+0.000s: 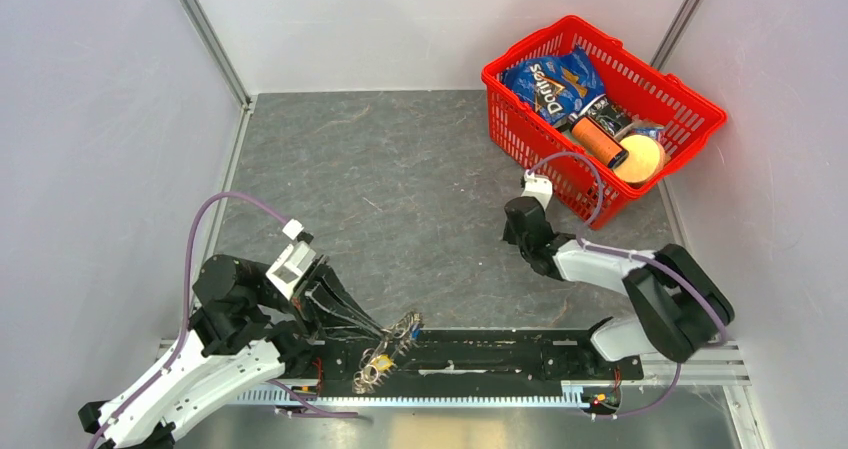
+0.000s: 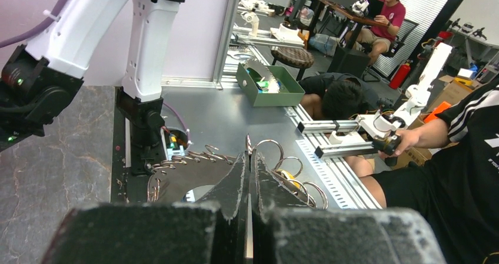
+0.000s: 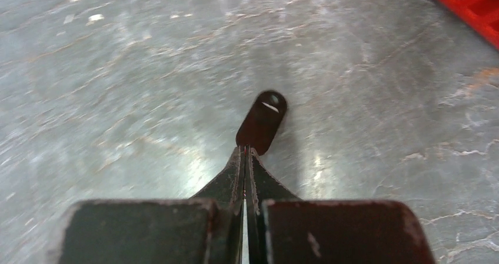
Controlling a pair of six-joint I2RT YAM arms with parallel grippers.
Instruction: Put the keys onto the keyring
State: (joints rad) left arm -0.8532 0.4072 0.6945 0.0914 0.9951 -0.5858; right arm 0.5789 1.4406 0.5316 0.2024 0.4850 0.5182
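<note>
**Item 1, my right hand** [image 3: 246,153]: fingers pressed together, pinching the black key [image 3: 262,122] by its lower end. In the overhead view this hand [image 1: 517,231] sits right of centre, just beside the red basket [image 1: 700,119]. The key is low over the grey bench [image 1: 400,169]. I cannot tell whether it is touching the bench or just clear of it.

**Item 2, black key, long axis:** it runs straight out from my fingertips, leaning slightly to the upper right in the right wrist view. The rounded slotted head is at the far end, free of the grip.

**Item 3, my left hand** [image 2: 249,158]: closed, with wire loops of the keyring [image 1: 390,349] showing on either side of the tips. I judge it is gripping the ring. In the overhead view it holds the ring at lower centre.

**Item 4, governing relation:** the keyring lies well apart from the key, toward the lower left of the overhead frame. My right hand carries the key and my left presents the ring. I judge the key's free head must lead toward the ring.
</note>
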